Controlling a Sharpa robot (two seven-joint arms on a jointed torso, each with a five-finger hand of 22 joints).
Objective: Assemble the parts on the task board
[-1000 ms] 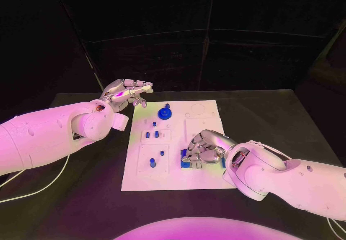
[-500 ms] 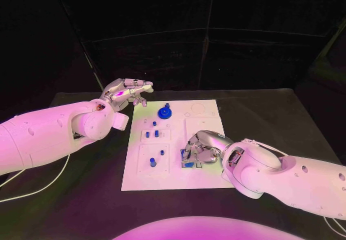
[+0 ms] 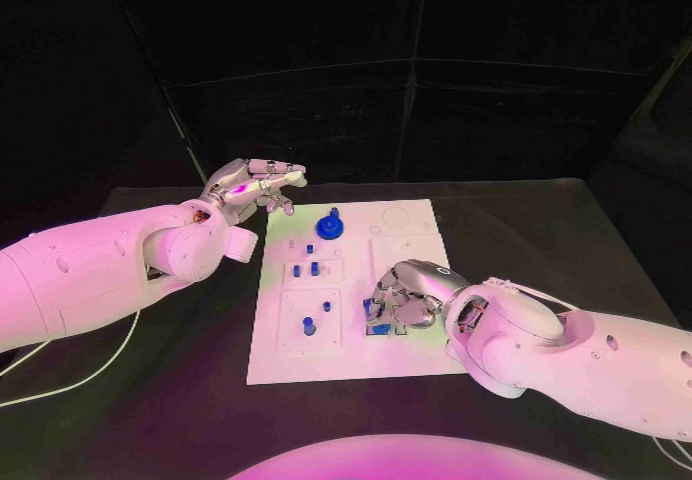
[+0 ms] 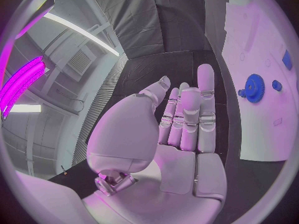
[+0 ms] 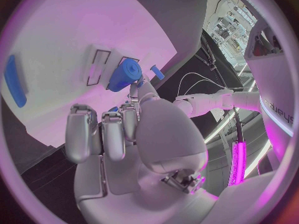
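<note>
From my seat the only real motion is on the right: the right robot hand has crept a little toward the left along the task board, its arm swinging in behind it, and its fingers now sit curled down over the blue part by the board's near middle slot. The board's near edge looks slightly lower and more askew on the bench than a second ago; I can't tell whether it slid or the camera moved.
</note>
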